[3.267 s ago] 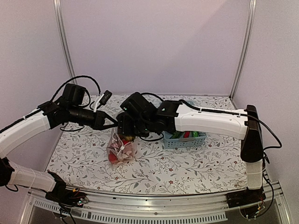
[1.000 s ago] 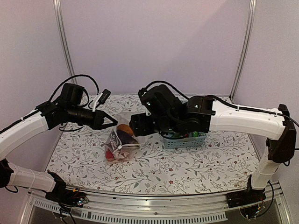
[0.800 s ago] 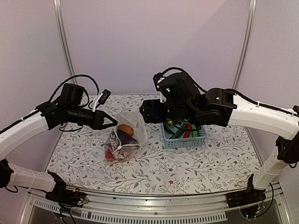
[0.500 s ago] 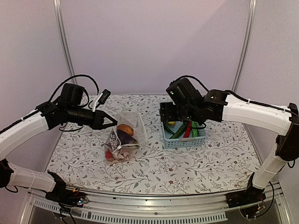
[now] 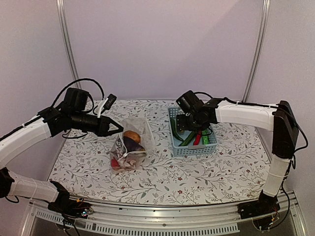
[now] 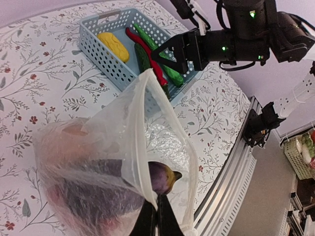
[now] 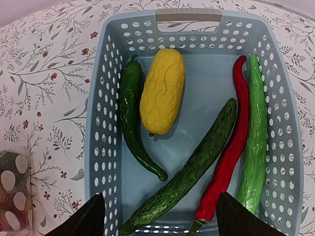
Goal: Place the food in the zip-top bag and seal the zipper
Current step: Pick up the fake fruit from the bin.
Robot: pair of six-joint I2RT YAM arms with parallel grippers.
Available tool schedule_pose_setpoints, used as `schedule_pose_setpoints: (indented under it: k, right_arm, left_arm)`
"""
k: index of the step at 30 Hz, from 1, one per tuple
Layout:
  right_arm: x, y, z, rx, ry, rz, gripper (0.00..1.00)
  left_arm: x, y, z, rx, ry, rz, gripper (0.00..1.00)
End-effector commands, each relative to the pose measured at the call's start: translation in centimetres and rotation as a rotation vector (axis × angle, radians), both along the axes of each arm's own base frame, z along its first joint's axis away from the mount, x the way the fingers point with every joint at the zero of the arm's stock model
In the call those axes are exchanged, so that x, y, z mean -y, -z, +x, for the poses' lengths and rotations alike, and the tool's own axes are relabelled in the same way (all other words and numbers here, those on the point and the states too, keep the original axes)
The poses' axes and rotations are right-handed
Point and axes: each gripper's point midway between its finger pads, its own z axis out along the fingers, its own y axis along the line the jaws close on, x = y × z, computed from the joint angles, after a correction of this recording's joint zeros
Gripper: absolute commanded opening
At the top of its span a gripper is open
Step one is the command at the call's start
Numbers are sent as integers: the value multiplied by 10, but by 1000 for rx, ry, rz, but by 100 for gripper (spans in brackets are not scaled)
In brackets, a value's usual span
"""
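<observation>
Left gripper [image 6: 157, 220]: we see it clenched on the zip-top bag [image 6: 118, 147] mouth edge;
Right gripper [image 7: 162, 216]: we see it spread, empty, over the basket [image 7: 187, 14]

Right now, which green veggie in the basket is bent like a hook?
The dark green pepper, right beside the yellow piece. The dark cucumber and the light cucumber lie nearly straight.

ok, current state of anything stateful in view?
zip-top bag, mouth open, partly filled, edge held up.
zipper, unsealed.
left gripper, shut on the bag's edge.
right gripper, open, empty, above the basket.
light-blue basket, upright, five pieces inside.
</observation>
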Motion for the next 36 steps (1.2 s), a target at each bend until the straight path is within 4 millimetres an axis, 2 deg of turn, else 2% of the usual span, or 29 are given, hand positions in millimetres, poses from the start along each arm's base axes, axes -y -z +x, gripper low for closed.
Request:
schedule_pose_setpoints:
  k: [1, 11, 25, 36]
  right_arm:
    - [-4, 22, 19, -53, -5, 23, 77]
    - [-3, 63, 41, -125, 10, 13, 72]
    - [-5, 88, 69, -141, 28, 1, 68]
    - [-3, 98, 89, -130, 64, -15, 66]
  left_arm:
    - [2, 1, -3, 18, 13, 5, 0]
    - [3, 2, -3, 11, 16, 7, 0]
    - [3, 2, -3, 11, 17, 7, 0]
    - [4, 1, -4, 7, 23, 0, 0]
